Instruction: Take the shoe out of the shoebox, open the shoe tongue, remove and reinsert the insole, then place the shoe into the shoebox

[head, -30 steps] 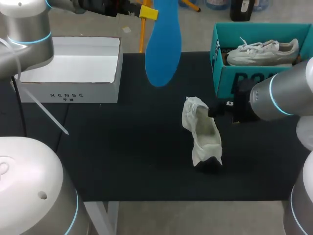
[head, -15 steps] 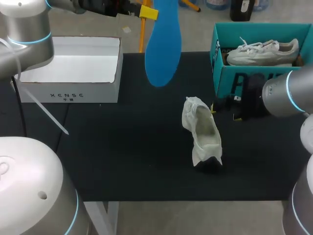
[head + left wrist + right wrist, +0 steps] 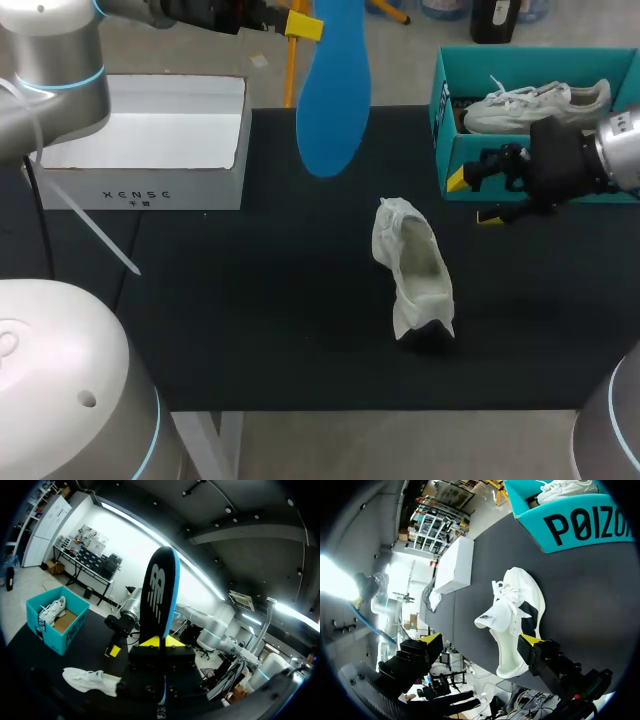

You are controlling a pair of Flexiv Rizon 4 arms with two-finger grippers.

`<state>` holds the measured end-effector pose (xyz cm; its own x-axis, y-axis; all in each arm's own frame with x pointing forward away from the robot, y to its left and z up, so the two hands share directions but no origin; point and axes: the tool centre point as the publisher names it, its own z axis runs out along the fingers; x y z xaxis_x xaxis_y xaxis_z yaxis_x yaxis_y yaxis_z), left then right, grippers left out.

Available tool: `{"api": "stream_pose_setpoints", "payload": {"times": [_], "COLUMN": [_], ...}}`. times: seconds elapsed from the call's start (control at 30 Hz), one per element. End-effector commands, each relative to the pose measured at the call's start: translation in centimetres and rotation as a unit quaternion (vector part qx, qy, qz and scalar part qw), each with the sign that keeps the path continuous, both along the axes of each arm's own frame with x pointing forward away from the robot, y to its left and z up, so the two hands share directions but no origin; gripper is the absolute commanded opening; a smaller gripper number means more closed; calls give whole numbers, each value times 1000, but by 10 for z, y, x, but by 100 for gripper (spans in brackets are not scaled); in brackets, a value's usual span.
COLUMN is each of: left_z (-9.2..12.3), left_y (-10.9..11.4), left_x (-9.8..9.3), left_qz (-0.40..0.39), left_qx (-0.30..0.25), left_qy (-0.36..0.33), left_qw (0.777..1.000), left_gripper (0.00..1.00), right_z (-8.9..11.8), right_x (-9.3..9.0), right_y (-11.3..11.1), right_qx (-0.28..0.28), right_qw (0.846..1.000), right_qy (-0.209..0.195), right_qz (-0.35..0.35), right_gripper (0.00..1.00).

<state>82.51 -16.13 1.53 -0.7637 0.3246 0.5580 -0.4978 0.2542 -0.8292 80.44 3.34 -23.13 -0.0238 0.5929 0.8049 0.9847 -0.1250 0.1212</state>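
The white shoe (image 3: 415, 268) sits on the black table (image 3: 250, 300), mouth gaping upward, exactly where it was a second ago. Its blue insole (image 3: 333, 90) is out, hanging up behind the shoe and to its left. The left gripper (image 3: 303, 25) has its yellow tips pinched tight around the insole's middle, and neither has budged.

The change is on the right. A second ago the right gripper (image 3: 473, 197) was lower down beside the shoe; now it is higher, off to the shoe's right and clear of it. Its fingers are spread wide with nothing between them. From the right wrist the shoe (image 3: 517, 615) lies ahead of those parted tips.

Behind that gripper, further from the shoe, stands the teal box (image 3: 443, 110) with a second sneaker (image 3: 535, 105) inside. The white shoebox (image 3: 140, 190) sits open well off to the shoe's left.
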Motion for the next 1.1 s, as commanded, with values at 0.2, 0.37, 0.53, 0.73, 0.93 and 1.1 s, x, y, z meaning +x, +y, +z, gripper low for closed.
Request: {"api": "stream_pose_setpoints", "payload": {"times": [0.2,0.37,0.53,0.73,0.93,1.1], "left_z": [0,0,0,0,0,0], "left_y": [0,0,0,0,0,0], "left_x": [0,0,0,0,0,0], "left_qz": [0,0,0,0,0,0], "left_qx": [2,2,2,2,2,2], "left_qy": [0,0,0,0,0,0], "left_qw": [1000,1000,1000,1000,1000,1000], "left_gripper": [0,0,0,0,0,0], "right_z": [23,34,43,53,65,75], "right_x": [5,3,-2,-9,-17,-21], "right_y": [-5,7,19,40,63,86], "right_qx": [239,260,273,259,262,274], "right_qw": [963,957,952,957,954,948], "right_qy": [118,127,132,133,147,156], "right_qz": [26,25,26,17,19,34], "right_gripper": [100,100,100,100,100,100]}}
